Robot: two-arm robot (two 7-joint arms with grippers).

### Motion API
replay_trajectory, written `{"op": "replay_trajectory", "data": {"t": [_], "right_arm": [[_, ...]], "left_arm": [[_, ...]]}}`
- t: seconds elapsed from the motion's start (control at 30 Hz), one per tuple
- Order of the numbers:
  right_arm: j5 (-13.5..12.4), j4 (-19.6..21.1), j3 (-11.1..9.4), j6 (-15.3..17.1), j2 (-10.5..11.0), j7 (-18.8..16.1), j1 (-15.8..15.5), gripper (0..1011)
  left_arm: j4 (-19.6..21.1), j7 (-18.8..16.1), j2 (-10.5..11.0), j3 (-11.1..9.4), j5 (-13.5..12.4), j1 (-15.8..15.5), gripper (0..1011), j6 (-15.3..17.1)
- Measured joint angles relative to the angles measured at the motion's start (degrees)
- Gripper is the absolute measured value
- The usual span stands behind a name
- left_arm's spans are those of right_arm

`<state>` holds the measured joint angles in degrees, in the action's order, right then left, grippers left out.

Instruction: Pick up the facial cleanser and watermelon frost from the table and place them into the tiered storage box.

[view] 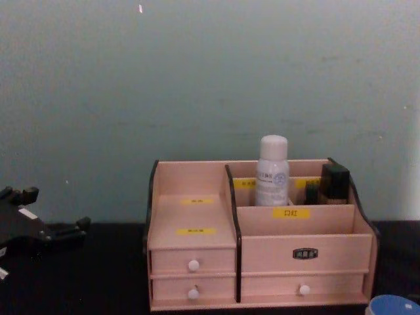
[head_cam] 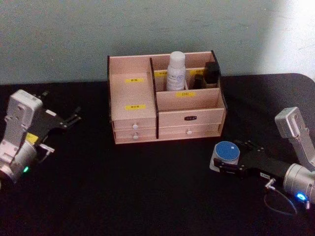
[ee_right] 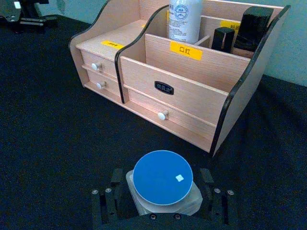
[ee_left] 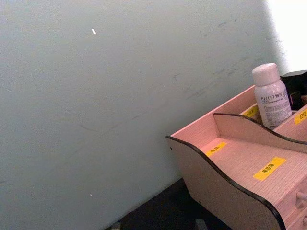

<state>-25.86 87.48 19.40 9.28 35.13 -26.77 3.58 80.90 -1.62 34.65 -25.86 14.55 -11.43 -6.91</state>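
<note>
The tiered storage box (head_cam: 139, 117) stands at the table's back centre, also in the chest view (view: 302, 266) and both wrist views (ee_left: 225, 191) (ee_right: 192, 103). A white bottle, the facial cleanser (head_cam: 176, 72) (view: 272, 172) (ee_left: 271, 96) (ee_right: 184, 19), stands upright in a rear compartment. The watermelon frost, a white jar with a blue lid (head_cam: 227, 152) (ee_right: 163, 178) (view: 392, 306), sits on the table right of the box. My right gripper (head_cam: 231, 162) (ee_right: 160, 203) is open around the jar, one finger on each side. My left gripper (head_cam: 72, 118) (view: 52, 220) rests open at the far left.
Two dark containers (head_cam: 209, 74) (ee_right: 247, 28) stand in the box's rear right compartments. The black table (head_cam: 147, 187) has free room in front of the box. A pale wall (view: 197, 79) rises close behind it.
</note>
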Motion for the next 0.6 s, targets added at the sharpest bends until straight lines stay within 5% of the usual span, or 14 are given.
{"op": "replay_trajectory", "data": {"t": [0.6], "right_arm": [[0.2, -0.4, 0.2, 0.1, -0.4, 0.0, 0.5, 1000]], "left_arm": [[0.0, 0.0, 0.0, 0.0, 0.0, 0.0, 1001, 0.0]]}}
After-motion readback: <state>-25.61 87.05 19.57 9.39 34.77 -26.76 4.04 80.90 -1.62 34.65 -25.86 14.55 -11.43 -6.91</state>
